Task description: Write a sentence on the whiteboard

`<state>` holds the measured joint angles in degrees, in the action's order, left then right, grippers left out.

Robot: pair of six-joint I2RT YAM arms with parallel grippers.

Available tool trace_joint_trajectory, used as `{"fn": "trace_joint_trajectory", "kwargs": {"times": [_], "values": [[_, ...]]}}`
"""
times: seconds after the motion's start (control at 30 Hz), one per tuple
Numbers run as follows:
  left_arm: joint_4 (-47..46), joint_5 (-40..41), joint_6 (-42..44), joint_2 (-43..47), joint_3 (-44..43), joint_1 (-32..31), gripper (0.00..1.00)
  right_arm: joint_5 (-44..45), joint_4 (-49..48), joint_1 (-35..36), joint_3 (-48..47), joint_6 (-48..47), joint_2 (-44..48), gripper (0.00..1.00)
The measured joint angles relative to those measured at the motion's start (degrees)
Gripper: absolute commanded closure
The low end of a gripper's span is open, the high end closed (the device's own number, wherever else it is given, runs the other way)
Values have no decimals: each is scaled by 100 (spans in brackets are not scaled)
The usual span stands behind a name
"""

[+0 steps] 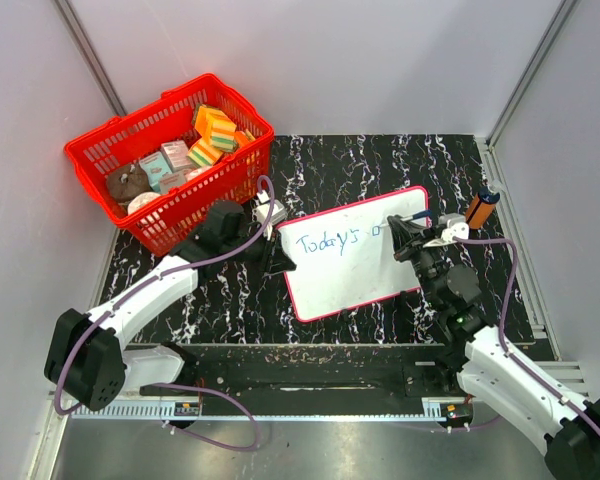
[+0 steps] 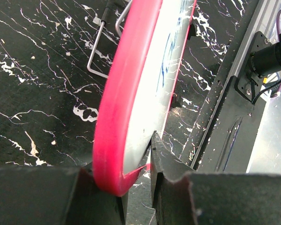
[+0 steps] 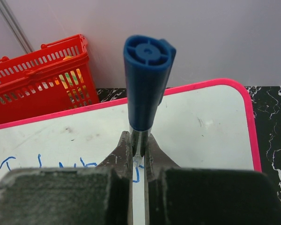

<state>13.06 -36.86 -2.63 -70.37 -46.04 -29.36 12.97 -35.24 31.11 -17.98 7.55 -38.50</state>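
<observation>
Now, starting at the left, the red basket (image 1: 170, 160) of small boxes sits well clear of the work, so we can ignore it. Just beside it our left gripper (image 1: 278, 250) is clamped on the whiteboard (image 1: 360, 275) at its left edge; the left wrist view shows the 2 fingers (image 2: 175, 187) pinching the pink rim (image 2: 117, 117) near a corner. That grip is what steadies the board against the push of the pen, so we judge it should stay firm and not shift while the stroke runs. The board lies in the middle of the black marbled table (image 1: 380, 160), turned at a slant. The sentence (image 1: 330, 241) reads "Today's" plus 1 more small mark, so most of the writing looks undone. At the board's upper right our right gripper (image 1: 412, 238) is closed tight on a blue marker (image 3: 147, 84), which stands between the pads in the right wrist view; the tip itself is hidden below them. For the next letter we would hold pressure light and even, follow the slant of the existing line, leave a gap after the last mark, and mind the rim, which is close on the right. An orange cylinder (image 1: 483, 208) stands beyond the corner, near enough that wide wrist swings should be avoided.
</observation>
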Motion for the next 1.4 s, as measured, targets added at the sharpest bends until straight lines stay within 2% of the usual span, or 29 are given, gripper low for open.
{"fn": "trace_joint_trajectory", "kwargs": {"times": [1.4], "values": [[-52, 33, 4, -26, -11, -57, 100, 245, 514, 0, 223, 44, 590, 100]]}}
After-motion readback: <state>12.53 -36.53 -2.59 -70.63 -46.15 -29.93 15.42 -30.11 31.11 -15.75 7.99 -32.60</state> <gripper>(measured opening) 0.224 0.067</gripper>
